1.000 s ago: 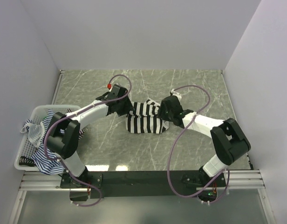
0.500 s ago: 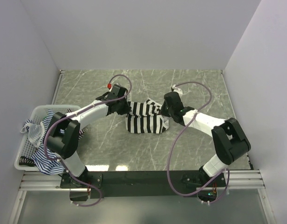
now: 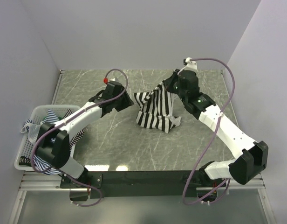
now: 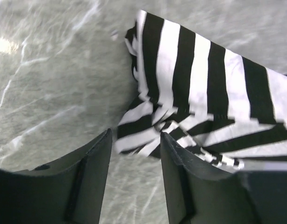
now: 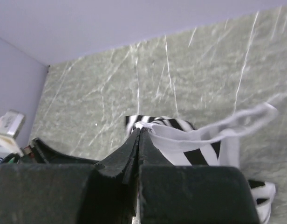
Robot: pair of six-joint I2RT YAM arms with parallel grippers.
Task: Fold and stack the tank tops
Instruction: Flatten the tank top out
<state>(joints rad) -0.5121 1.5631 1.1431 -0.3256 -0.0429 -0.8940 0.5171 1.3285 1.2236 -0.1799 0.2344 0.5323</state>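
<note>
Left gripper (image 4: 135, 140) low in frame, jaws parted, nothing between them. Black-and-white striped top (image 4: 204, 88) lies rumpled on grey marbled table (image 4: 55, 79), its bunched near edge just beyond the fingertips.

Grey-green veined marble tabletop (image 3: 111, 140); plain pale walls (image 3: 143, 32) on three sides.

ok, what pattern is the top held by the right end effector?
Bold black-and-white stripes on the tank top; clearest in the left wrist view.
</note>
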